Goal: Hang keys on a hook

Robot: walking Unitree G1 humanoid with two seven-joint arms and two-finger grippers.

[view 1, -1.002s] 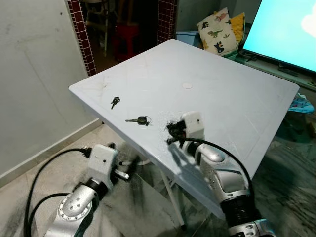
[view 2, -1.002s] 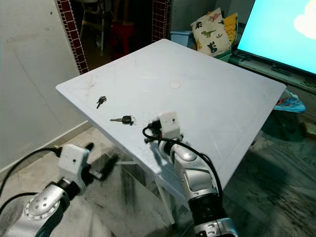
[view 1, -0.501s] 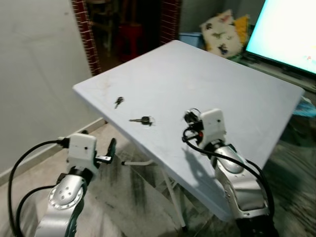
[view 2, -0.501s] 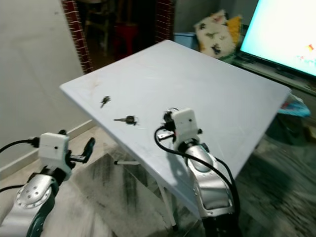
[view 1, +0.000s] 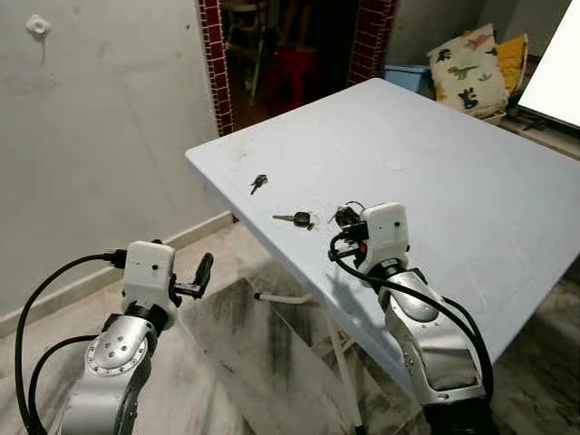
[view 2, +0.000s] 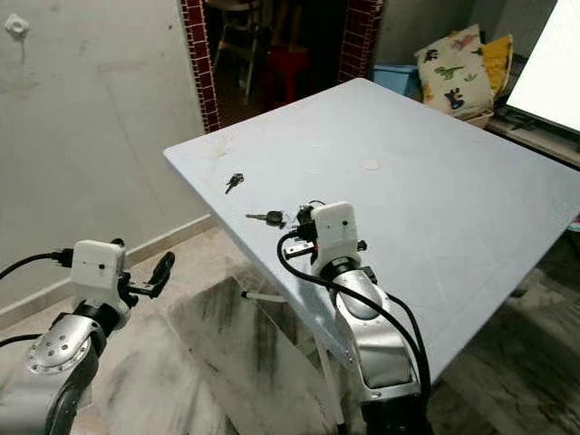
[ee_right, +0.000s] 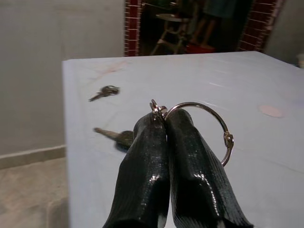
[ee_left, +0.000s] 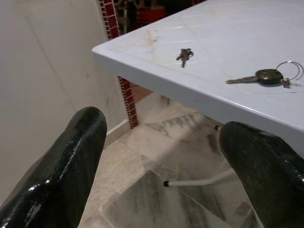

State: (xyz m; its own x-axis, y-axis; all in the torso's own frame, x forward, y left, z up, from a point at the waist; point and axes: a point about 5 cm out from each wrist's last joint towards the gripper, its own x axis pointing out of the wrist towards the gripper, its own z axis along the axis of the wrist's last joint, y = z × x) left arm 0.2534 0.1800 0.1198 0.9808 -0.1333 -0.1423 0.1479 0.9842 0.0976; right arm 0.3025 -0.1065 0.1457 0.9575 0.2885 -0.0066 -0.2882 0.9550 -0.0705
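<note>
My right gripper (view 1: pixel 343 220) hovers just over the white table (view 1: pixel 453 181), shut on a metal key ring (ee_right: pixel 229 139) pinched at its fingertips (ee_right: pixel 153 124). Ahead of it on the table lie a black-headed key (view 1: pixel 296 218) and, farther off, a small bunch of keys (view 1: pixel 259 183). A small white hook (view 1: pixel 37 26) sits high on the wall to the left. My left gripper (view 1: pixel 201 270) is open with nothing in it, low beside the table's near corner; past its fingers (ee_left: pixel 71 161) I see both keys (ee_left: pixel 266 76) lying on the tabletop.
A brick-edged doorway (view 1: pixel 213 54) with a red stool (view 1: pixel 292 72) opens behind the table. Patterned pillows (view 1: pixel 467 68) and a bright screen (view 1: pixel 557 77) are at the back right. The table's white leg brace (view 1: pixel 290 297) runs under its edge, above marble floor (view 1: pixel 245 362).
The camera has swung left, bringing the wall and its hook into view. My right gripper has lifted from the table edge with the key ring. My left arm has risen and turned.
</note>
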